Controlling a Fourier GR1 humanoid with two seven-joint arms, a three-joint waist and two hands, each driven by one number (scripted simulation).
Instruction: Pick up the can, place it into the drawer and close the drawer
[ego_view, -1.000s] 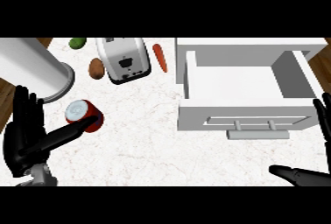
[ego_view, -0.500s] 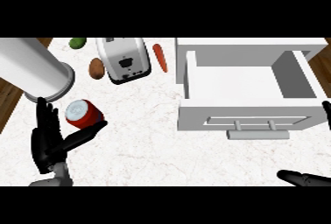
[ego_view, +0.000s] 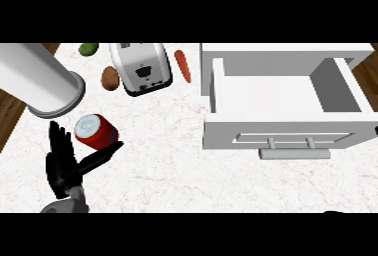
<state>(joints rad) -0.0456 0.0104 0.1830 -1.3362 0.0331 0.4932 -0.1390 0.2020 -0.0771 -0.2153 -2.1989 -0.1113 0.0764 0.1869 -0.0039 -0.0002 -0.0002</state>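
The left hand (ego_view: 65, 167) is spread open with straight fingers and holds nothing, its thumb just under the red can (ego_view: 96, 132). The can stands on the desk (ego_view: 170, 165), well apart from the open white drawer (ego_view: 284, 97) to its right.

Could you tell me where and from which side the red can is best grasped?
Grip the can round its curved red side wall, below the silver top. It stands upright, and the left robot hand sits open just beside it, so closing in from that near-left side seems best.
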